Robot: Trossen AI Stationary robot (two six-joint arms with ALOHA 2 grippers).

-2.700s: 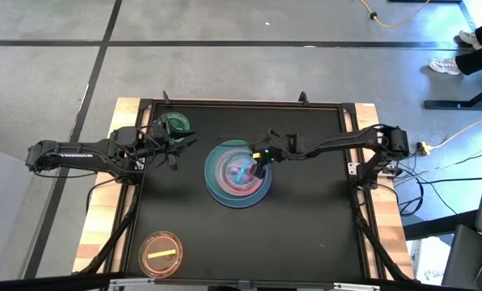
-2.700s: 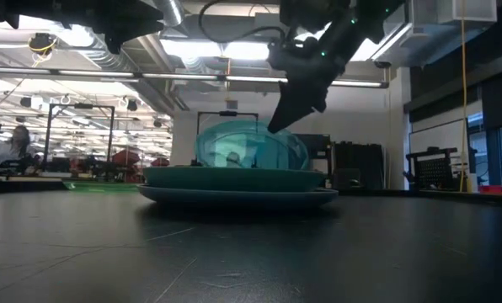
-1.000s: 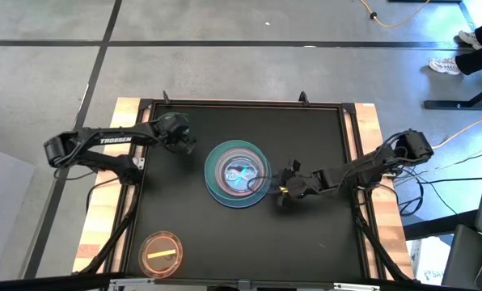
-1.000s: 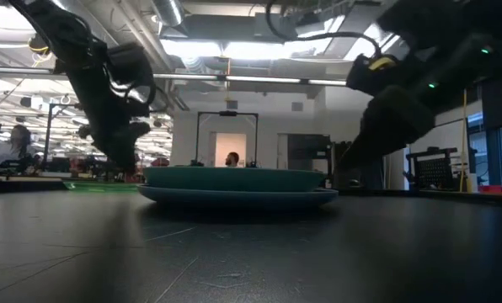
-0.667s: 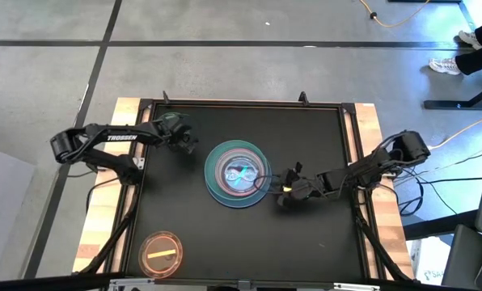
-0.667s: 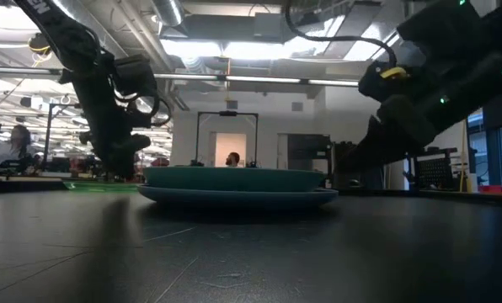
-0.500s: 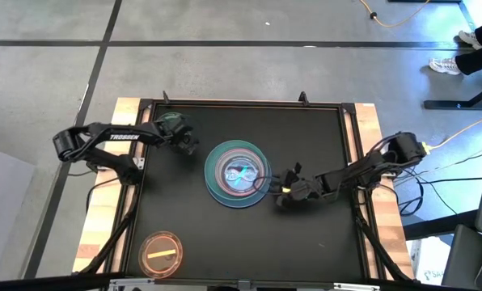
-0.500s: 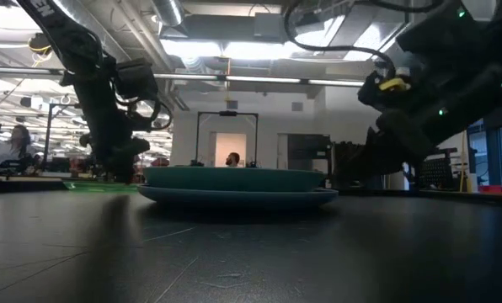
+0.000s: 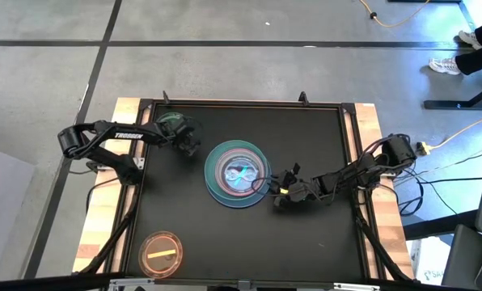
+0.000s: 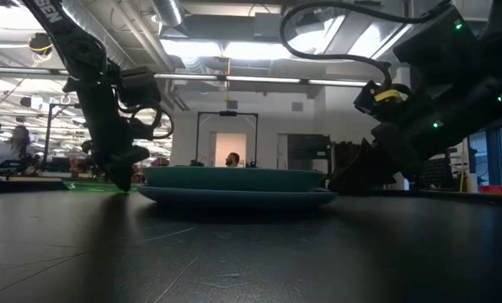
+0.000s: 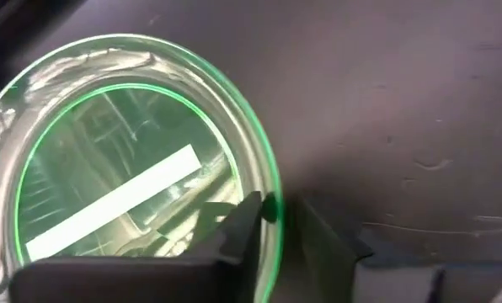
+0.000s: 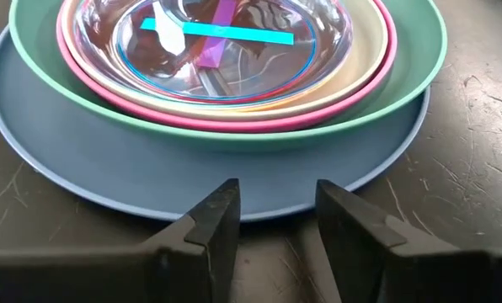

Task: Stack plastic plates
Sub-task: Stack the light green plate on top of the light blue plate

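Observation:
A stack of plastic plates (image 9: 238,174) stands mid-table: a large blue one (image 12: 82,160) at the bottom, then teal, pink and pale ones, with translucent striped ones on top. A green translucent plate (image 11: 125,160) lies flat at the far left. My left gripper (image 11: 275,210) points down at its rim. My right gripper (image 12: 276,215) is open and low on the table, just off the blue plate's right near rim. An orange translucent plate (image 9: 161,251) lies at the near left. My left gripper comes from above with one finger (image 11: 238,223) inside the green plate and the other outside, the rim (image 11: 270,202) between them. Whether the fingers touch the rim I cannot tell. The plate lies flat on the table.
Raised wooden borders (image 9: 124,202) run along the black tabletop's left and right sides. Bare black surface (image 9: 257,242) lies between the stack and the near edge.
My left gripper has gone down onto the green plate's rim, shifting a little toward the stack. My right gripper has sunk lower toward the table beside the stack. The plates have kept still.

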